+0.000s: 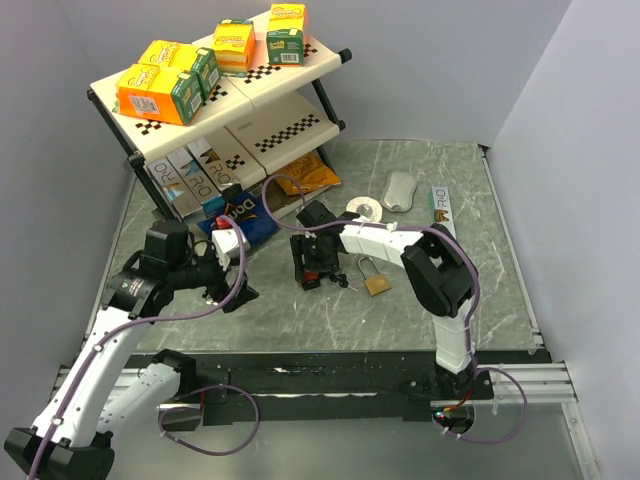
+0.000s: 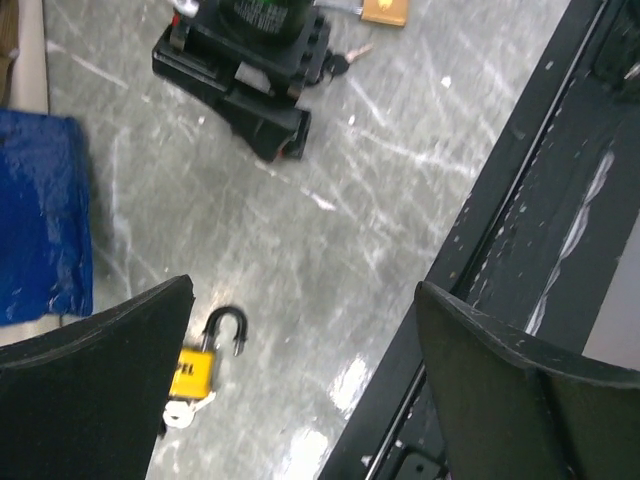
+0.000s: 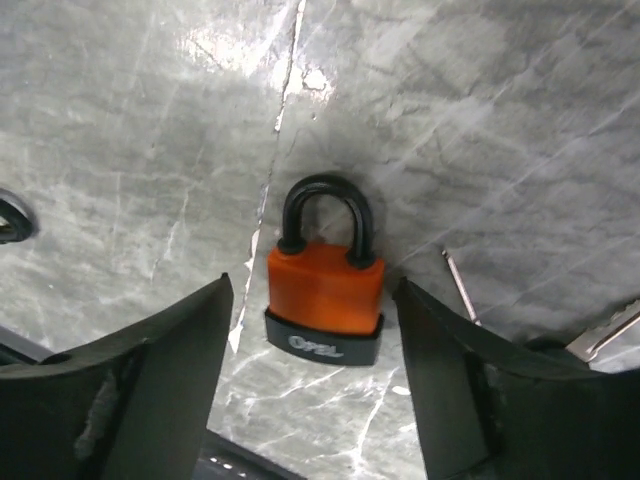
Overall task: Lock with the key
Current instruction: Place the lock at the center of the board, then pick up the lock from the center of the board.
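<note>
Padlocks: three lay on the surface (image 1: 500, 250); none was held.
Orange padlock (image 3: 324, 290): lay flat between the fingers of the right claw. Its black shackle was seated in the body at both legs, and a black band ran round the base.
Yellow padlock (image 2: 196, 370): lay below the left claw, partly hidden by one finger. The shackle looked sprung free at one leg, and a silver key (image 2: 186, 412) appeared to sit in its base.
Brass padlock (image 1: 377, 284): lay just right of the right claw, with loose keys (image 1: 343, 279) between the two.
Handling: judged small, dense and rigid. The smooth sides seemed likely to skate on the polished stone. Not fragile.
Where to hold: across the flat faces of the body, leaving the shackle and keyhole end free. The key was best taken by its bow, being thin and easily twisted out of line.
Right claw (image 1: 311, 268): open, with a finger on either side of the orange padlock, touching neither side and gripping nothing.
Left claw (image 2: 305, 290): spread wide and empty, above the surface near the yellow padlock.
Containers: none stood open. The shelf rack (image 1: 260, 88) carried closed cartons (image 1: 165, 80) on its top tier, contents unseen. A blue packet (image 1: 255, 232) lay at its foot, sealed as far as could be told.
</note>
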Robot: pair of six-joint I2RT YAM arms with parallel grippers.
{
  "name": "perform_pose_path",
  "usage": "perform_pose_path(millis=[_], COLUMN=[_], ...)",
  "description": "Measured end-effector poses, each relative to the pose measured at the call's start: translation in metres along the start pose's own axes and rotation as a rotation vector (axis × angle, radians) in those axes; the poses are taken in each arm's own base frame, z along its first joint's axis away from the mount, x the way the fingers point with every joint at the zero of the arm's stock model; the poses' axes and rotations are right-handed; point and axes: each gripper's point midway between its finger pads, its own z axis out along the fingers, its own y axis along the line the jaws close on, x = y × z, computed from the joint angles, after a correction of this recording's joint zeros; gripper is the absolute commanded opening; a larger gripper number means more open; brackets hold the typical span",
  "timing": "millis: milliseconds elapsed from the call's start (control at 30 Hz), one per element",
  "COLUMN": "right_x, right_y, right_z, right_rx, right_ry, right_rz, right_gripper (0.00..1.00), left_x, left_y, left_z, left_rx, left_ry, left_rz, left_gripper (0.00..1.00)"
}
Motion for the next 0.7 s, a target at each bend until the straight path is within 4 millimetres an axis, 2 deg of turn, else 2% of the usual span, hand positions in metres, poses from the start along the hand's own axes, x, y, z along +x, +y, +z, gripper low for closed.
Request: perform_pose_path(millis=[267, 367, 567, 700], right_x=[-0.001, -0.01, -0.033, -0.036], right_y=[0.007, 0.015, 0.038, 0.045], right_z=[-0.013, -0.033, -0.094, -0.115], right_rx=[-0.016, -0.047, -0.151, -0.19], right_ry=[-0.013, -0.062, -0.21, -0.259], right_rz=[-0.008, -0.037, -0.168, -0.266], right_gripper=[0.77, 0.78, 0.83, 0.84], left_x=[0.016, 0.03, 0.058, 0.101], left_y=[0.018, 0.023, 0.037, 0.048], left_z=[-0.001, -0.001, 0.002, 0.008], left_rx=[-0.039, -0.045, -0.058, -0.055], left_ry=[0.14, 0.208, 0.336, 0.481], left_rz=[0.054, 0.066, 0.106, 0.136], left_gripper=[0.96, 0.96, 0.96, 0.96])
